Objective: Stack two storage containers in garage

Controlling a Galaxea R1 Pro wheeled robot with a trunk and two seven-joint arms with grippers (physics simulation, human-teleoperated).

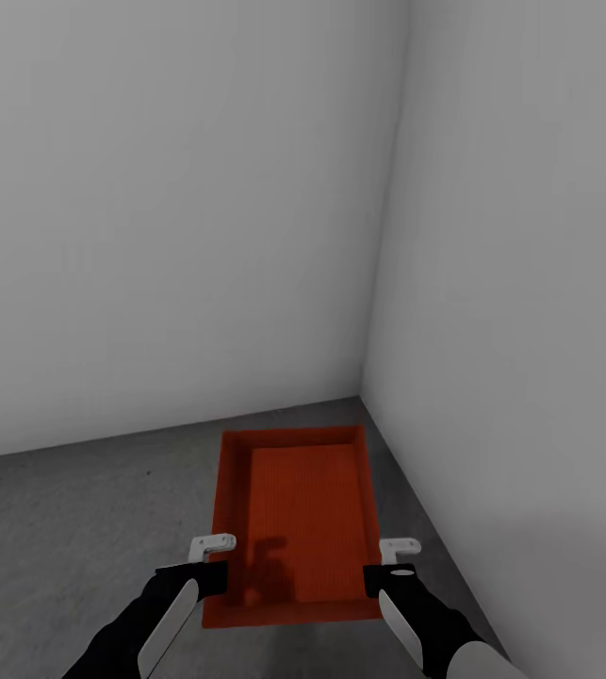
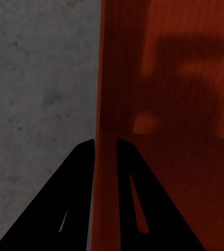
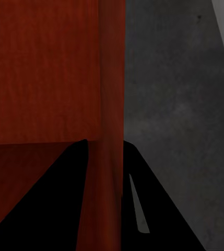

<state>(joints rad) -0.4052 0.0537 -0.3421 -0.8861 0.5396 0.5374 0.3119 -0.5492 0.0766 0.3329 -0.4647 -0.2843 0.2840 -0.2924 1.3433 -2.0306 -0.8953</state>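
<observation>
Garage corner, grey floor point(image 1: 76, 528). Container point(image 1: 295, 514) at 12 o'clock. My left gripper point(image 2: 105, 151) and right gripper point(image 3: 105, 151) each clamp a side wall. Looks stiff, light; grip the rims.

Bare garage-like corner, plain grey-white walls point(image 1: 171, 207), rough dark grey concrete floor point(image 1: 76, 528)
</observation>
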